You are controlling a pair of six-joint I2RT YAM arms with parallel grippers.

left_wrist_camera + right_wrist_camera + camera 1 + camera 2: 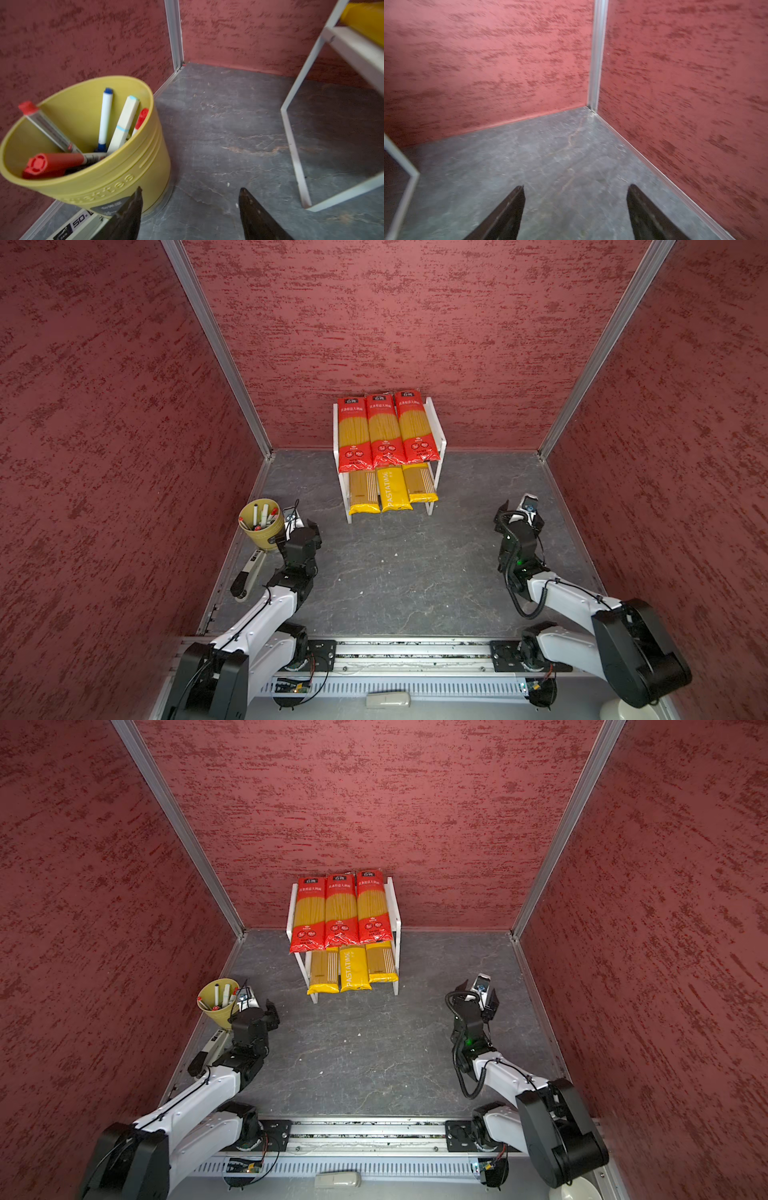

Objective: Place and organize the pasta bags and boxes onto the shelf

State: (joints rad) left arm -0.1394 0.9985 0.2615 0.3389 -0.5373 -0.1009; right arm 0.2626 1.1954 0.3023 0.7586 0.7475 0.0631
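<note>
Looks sorted tbh: red packs (384,429) are lined up on the shelf (437,423) top, yellow packs (392,489) tucked below so kinds are grouped, while left pincer (190,190) and right pincer (576,187) are held open, empty, well clear.

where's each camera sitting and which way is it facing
top views: above the front rail, looking down and back at the shelf of pasta packs; left arm and right arm show
left wrist: on left arm, facing back-left corner and marker cup; open left gripper
right wrist: on right arm, facing back-right corner; open right gripper
shared: all show the shelf
</note>
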